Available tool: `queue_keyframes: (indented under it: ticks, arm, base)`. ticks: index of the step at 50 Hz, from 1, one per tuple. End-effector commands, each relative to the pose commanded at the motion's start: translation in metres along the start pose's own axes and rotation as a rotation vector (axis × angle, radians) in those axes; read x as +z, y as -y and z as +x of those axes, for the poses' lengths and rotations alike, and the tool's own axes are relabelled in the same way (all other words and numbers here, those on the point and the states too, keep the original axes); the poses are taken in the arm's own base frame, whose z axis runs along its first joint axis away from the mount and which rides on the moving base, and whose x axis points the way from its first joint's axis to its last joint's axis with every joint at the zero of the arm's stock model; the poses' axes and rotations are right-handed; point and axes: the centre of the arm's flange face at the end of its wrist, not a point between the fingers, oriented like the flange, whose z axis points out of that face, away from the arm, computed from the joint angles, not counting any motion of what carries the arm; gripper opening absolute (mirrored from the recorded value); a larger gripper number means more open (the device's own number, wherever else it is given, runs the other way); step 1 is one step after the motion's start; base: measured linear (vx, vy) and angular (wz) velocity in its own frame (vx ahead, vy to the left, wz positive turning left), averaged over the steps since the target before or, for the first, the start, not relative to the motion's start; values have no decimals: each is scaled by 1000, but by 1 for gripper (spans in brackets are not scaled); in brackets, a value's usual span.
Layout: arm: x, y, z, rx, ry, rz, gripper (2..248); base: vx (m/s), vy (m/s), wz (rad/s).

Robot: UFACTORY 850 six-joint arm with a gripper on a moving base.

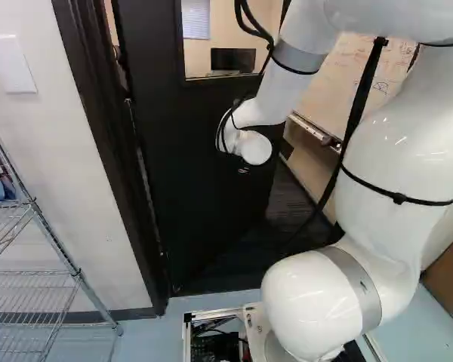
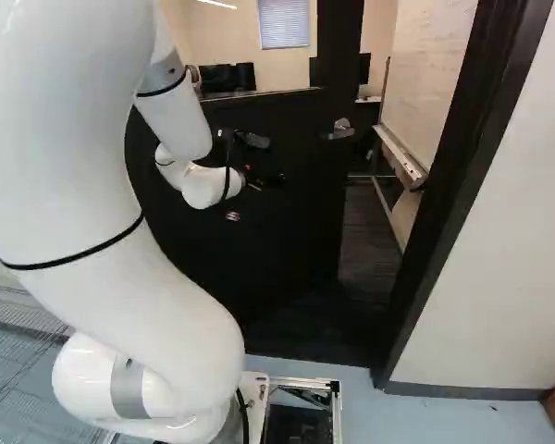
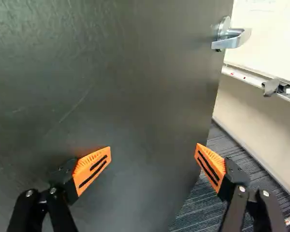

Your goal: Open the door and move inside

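Note:
The black gripper [image 2: 262,176] is in front of the dark door [image 2: 291,231] in the right base view, lower than the silver lever handle [image 2: 340,129]. The door stands partly open, swung away from the base, with a gap between its free edge and the frame. In the wrist view the gripper [image 3: 153,149] has its orange-padded fingers wide apart, nothing held between them. The door face [image 3: 135,87] lies ahead of it, and the handle [image 3: 230,37] is beyond the finger nearer the door's free edge. Whether a finger touches the door, I cannot tell.
Door frame posts [image 1: 109,151] [image 2: 462,185] stand on both sides. A wire shelf [image 1: 30,271] is by the wall at the left of the left base view. Past the doorway are a whiteboard [image 2: 430,83] with a tray, dark carpet [image 2: 368,231] and monitors [image 1: 232,59].

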Motion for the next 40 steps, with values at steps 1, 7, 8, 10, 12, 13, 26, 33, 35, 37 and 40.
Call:
queue_keyframes:
  ticks: [1,7,8,10,12,13,26,33,35,37,40]
  arm:
    - [1,1,0,3,0,-2,247]
    - [5,7,0,12,2,-3,247]
    - [6,8,-1,12,2,-2,247]
    - [7,11,-1,13,3,0,247]
    - [8,13,-1,12,3,3,247]
    - [9,15,-1,12,3,5,247]
    - [18,32,-2,6,6,30,247]
    - [23,41,-3,3,7,44,247]
    - [25,44,-3,2,7,48,247]
    - [26,47,-3,1,7,52,247]
    - [28,51,-4,0,7,58,247]
  base:
    - [0,0,0]
    - [0,0,0]
    - [0,0,0]
    - [0,0,0]
    - [0,0,0]
    - [0,0,0]
    - [0,0,0]
    - [0,0,0]
    - [0,0,0]
    - [0,0,0]
    - [0,0,0]
